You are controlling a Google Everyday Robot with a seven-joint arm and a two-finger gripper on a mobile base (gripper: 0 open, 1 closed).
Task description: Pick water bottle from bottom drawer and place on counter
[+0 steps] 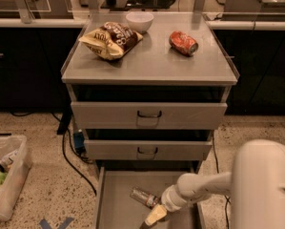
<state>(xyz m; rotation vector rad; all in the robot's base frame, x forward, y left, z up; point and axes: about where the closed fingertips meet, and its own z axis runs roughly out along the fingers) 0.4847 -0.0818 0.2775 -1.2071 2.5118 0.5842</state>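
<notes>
The water bottle [143,196], small and clear, lies on its side on the floor of the open bottom drawer [114,205], about mid-width. My gripper [154,216] reaches down into the drawer from the right. It sits just in front of and to the right of the bottle, at its near end, with a cream tip near the lower edge of the view. Whether it touches the bottle I cannot tell. The counter [151,63] is the grey steel top of the cabinet above.
On the counter lie a chip bag [111,39], a white bowl [139,20] and a crushed red soda can [183,43]. Two shut drawers with black handles [148,114] sit above the open one. My white arm [263,185] fills the lower right. A bin of trash [4,175] stands at the left.
</notes>
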